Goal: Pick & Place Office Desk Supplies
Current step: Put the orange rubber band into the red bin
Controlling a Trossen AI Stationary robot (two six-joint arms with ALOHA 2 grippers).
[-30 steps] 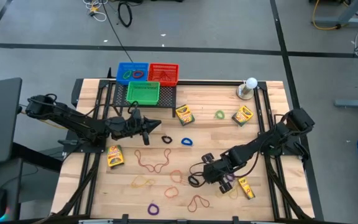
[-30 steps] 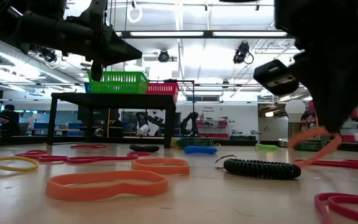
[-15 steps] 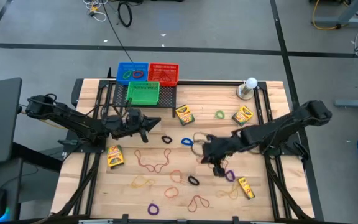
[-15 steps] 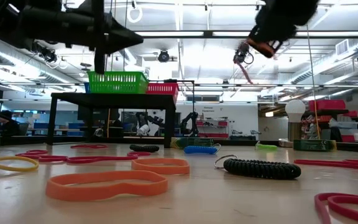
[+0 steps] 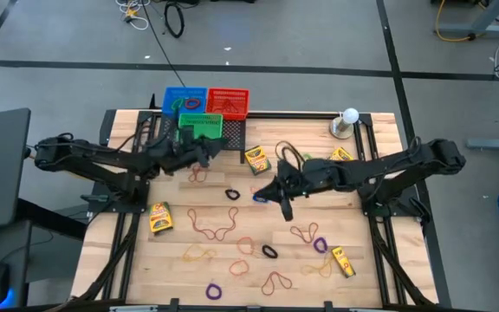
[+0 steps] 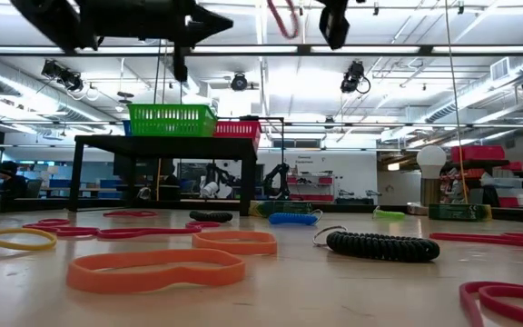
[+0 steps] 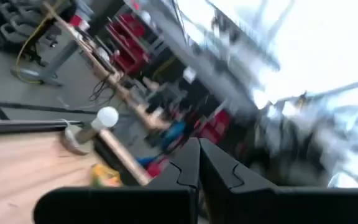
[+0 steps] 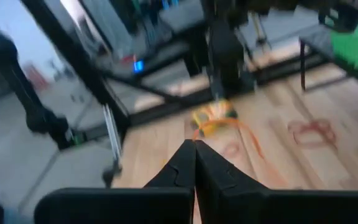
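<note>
3 baskets [image 5: 207, 113] on a rack; white ball [image 5: 350, 114] nearby.

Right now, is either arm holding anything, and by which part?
Right gripper pinches an orange rubber band by one end of its loop; left gripper shows nothing held.

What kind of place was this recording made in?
Most likely a robotics lab or workshop: a wooden table stands on a bare concrete floor marked with dark tape lines, loose cables lie on it, and the low view shows exposed ceiling ducts and strip lighting.
</note>
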